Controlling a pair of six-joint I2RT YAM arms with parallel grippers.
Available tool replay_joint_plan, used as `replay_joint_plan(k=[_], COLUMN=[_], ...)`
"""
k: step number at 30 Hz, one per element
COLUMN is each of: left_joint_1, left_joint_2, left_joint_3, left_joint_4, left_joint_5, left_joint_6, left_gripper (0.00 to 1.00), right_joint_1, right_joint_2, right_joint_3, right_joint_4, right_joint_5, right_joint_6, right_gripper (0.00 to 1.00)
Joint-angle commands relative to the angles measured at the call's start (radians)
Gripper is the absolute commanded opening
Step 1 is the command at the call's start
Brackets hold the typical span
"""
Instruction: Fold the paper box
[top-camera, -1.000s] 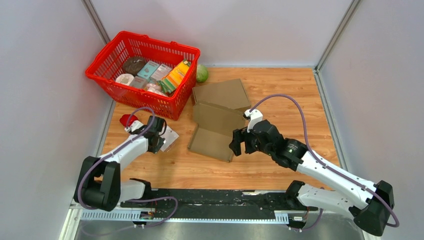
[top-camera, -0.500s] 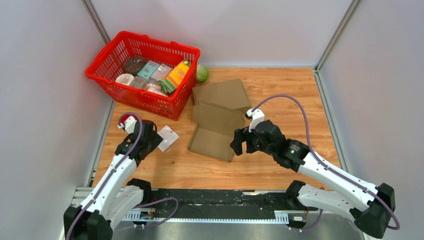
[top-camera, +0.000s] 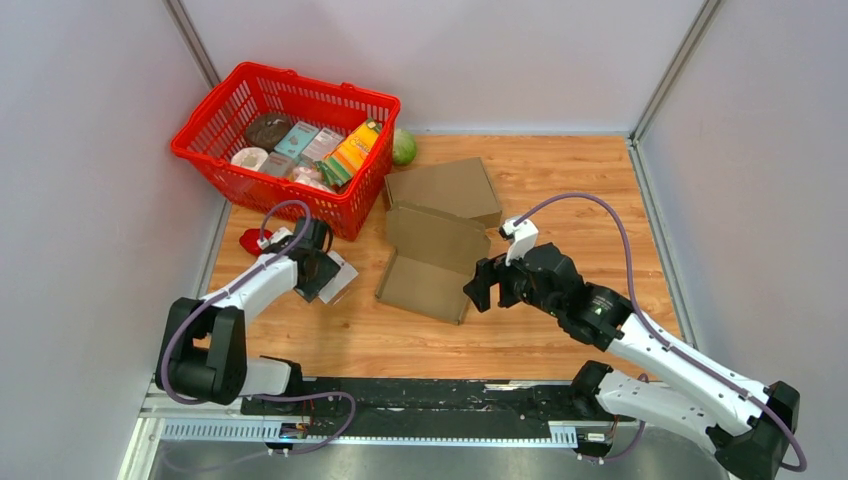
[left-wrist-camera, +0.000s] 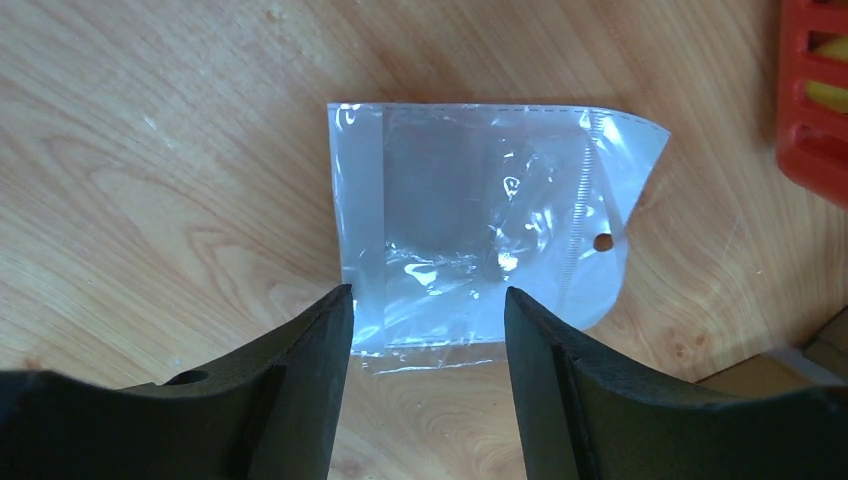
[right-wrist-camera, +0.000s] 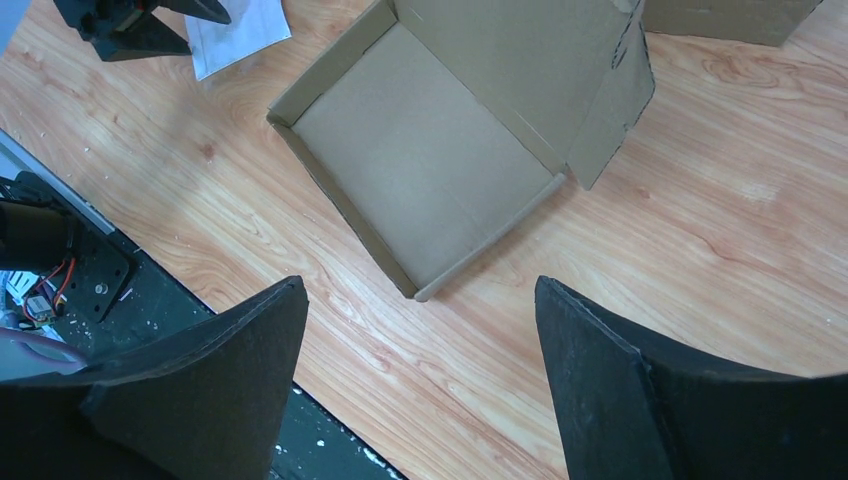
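The paper box (right-wrist-camera: 430, 170) lies on the counter (right-wrist-camera: 720, 250) right under the right tool (right-wrist-camera: 420, 290). The tool's two fingers are spread wide and hold nothing. The box's shallow tray faces up between them, with one corner nearest the tool. The lid panel rises from the tray's far side, and a side tab hangs loose off its right end. A second cardboard piece (top-camera: 445, 188) lies beyond the lid, farther from the tool.

The left tool (left-wrist-camera: 428, 300) is well apart from the box (it is busy elsewhere). It hangs released over a clear plastic bag (left-wrist-camera: 480, 220) that lies flat on the counter, mostly ahead of its fingertips, and it grips nothing.

The box looks like thin corrugated card, so it is probably light and stiff across each panel but willing to bend only along its creases. On smooth wood it will likely slide when pushed rather than fold, so it may need a second tool pressing the tray floor or bracing a low wall.

The best hold seems to be the lid's free top edge, near the middle, with one finger on each face. A pinch on the loose tab risks creasing or tearing it. The low tray walls offer little to grip.
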Motion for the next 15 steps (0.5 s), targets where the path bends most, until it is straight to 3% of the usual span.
replay_joint_plan(k=[1,6,12,15], left_joint_1=[0.008,0.008,0.008,0.008], left_joint_2=[0.0,-0.023,0.098,0.092], left_joint_3=[-0.045,-0.064,0.062,0.056], left_joint_4=[0.053,-0.04,-0.211,-0.17], left_joint_5=[0.006,-0.034,-0.051,-0.062], left_joint_6=[-0.104,-0.162,-0.216,-0.219], left_gripper=[0.64,0.56,0.53,0.4], right_joint_1=[-0.008,-0.02,-0.023,-0.023], right_joint_2=[-0.023,-0.03,-0.039,-0.055], right_joint_3=[-0.004,-0.001,0.001,-0.002], right_joint_4=[0.021,0.021,0.038,0.04], right_joint_5=[0.013,0.002,-0.002,0.004], right_joint_6=[-0.033,-0.036,-0.03,-0.029], right_gripper=[0.87,0.87,0.87,0.87])
